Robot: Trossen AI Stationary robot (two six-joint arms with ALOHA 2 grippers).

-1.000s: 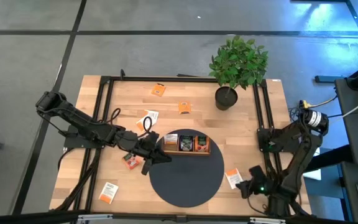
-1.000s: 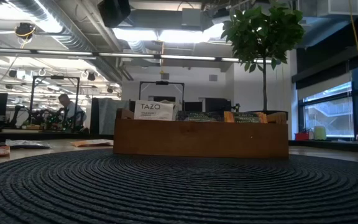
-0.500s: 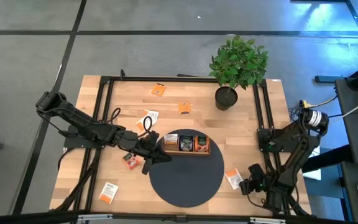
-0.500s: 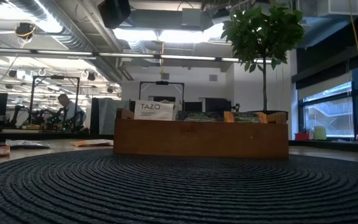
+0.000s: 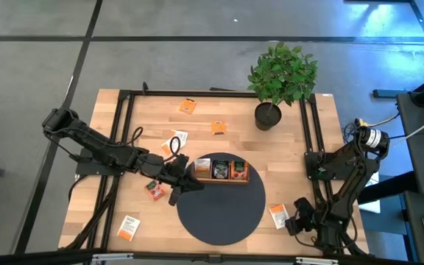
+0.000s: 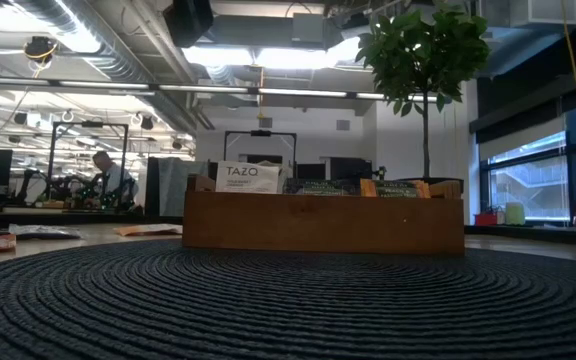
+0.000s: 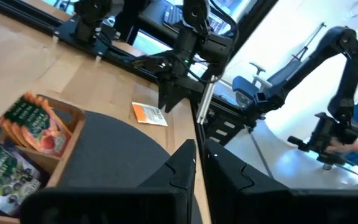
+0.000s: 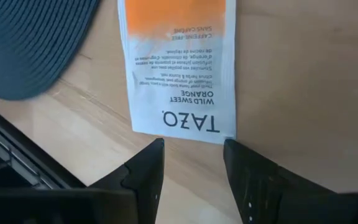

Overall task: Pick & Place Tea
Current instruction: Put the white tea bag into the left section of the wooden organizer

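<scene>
A white-and-orange tea sachet (image 8: 179,68) lies flat on the wooden table just right of the round dark mat (image 5: 221,206). My right gripper (image 8: 194,146) points steeply down at the sachet's white end, open, one fingertip at each side of that edge. My left gripper (image 7: 199,163) hovers at the mat's left edge, shut with nothing between its fingers. The brown wooden tray (image 5: 196,177) stands on the mat's far part with several sachets upright in it. One of them, marked TAZO (image 6: 249,177), shows in the low view. My right gripper has its fingertips (image 8: 156,149) at the sachet's white edge (image 8: 185,134), coming from above at a slant. Whether they touch it I cannot tell. The sachet lies flat on the table.
More sachets lie loose on the table: two orange ones (image 5: 188,106) (image 5: 218,127) at the back, a white one (image 5: 175,140), a red one (image 5: 154,190) and one (image 5: 129,227) at the near left. A potted plant (image 5: 269,114) stands at the back right. Black frame rails (image 5: 309,132) run along both sides.
My right gripper has sunk toward the table and tipped more steeply down beside the sachet at the mat's right, staying open.
</scene>
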